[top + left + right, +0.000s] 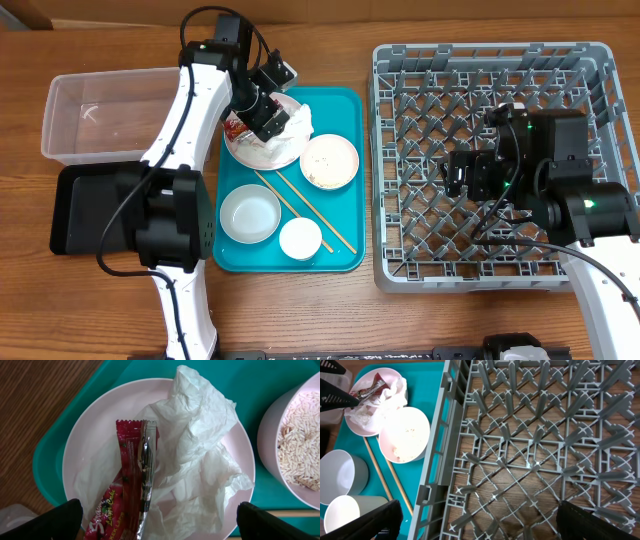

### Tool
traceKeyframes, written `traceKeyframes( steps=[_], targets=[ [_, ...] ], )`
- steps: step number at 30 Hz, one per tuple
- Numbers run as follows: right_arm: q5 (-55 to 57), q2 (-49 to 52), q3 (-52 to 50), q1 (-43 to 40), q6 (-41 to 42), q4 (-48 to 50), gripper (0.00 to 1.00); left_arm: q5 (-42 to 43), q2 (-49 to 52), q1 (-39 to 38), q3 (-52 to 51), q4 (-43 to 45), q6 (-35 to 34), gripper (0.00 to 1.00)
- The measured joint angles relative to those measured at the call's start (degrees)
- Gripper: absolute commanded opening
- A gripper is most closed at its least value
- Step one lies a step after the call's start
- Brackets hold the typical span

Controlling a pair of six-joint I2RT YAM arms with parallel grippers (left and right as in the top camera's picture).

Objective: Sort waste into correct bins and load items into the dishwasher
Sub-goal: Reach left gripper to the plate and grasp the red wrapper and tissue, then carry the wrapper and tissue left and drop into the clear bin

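Observation:
My left gripper (270,118) (160,525) is open just above the pale pink plate (262,152) (100,430), its fingers either side of the red-and-white wrapper (132,475) and the crumpled tissue (200,450). The pink bowl (329,161) (300,445) beside the plate holds rice grains. The white bowl (250,214), white cup (300,238) and two chopsticks (305,205) lie on the teal tray (345,255). My right gripper (470,172) (477,520) is open and empty over the grey dish rack (420,90) (520,450).
The clear tub (100,110) stands at the far left with the black tray (85,210) just in front of it, both left of the teal tray. The left arm reaches in between the black tray and the teal tray.

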Motion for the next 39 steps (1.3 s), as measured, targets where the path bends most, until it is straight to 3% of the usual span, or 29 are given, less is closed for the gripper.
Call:
traceKeyframes(
  steps=[16,20,22,24,26,27,30,36,39],
  targets=[
    [0.02,0.00,0.00,0.00,0.04,-1.27,1.00,2.10,7.91,-1.64,0.00,-0.72,0.11,1.00],
    [0.00,0.00,0.00,0.00,0.04,-1.27,1.00,2.32,7.98,-2.36,0.00,-0.42,-0.04,0.92],
    [0.02,0.00,0.00,0.00,0.00,-1.27,1.00,2.32,8.07,-2.34,-0.17,-0.13,-0.09,0.84],
    [0.02,0.00,0.00,0.00,0.00,-1.29,1.00,2.05,8.57,-2.34,-0.70,1.31,-0.24,0.66],
    [0.02,0.00,0.00,0.00,0.02,-1.29,1.00,1.18,8.76,-2.34,-1.75,3.48,-0.22,0.58],
    [0.00,0.00,0.00,0.00,0.02,-1.29,1.00,0.83,8.74,-2.34,-1.92,4.07,-0.28,0.48],
    [0.02,0.00,0.00,0.00,0.02,-1.31,1.00,0.26,8.72,-2.29,-2.38,5.18,-0.35,0.04],
    [0.04,0.00,0.00,0.00,0.00,-1.33,1.00,0.11,8.72,-2.34,-2.32,4.50,-4.35,0.04],
    [0.02,0.00,0.00,0.00,0.02,-1.44,1.00,-0.37,9.33,-2.34,2.14,-4.55,-9.14,0.04]
  ],
)
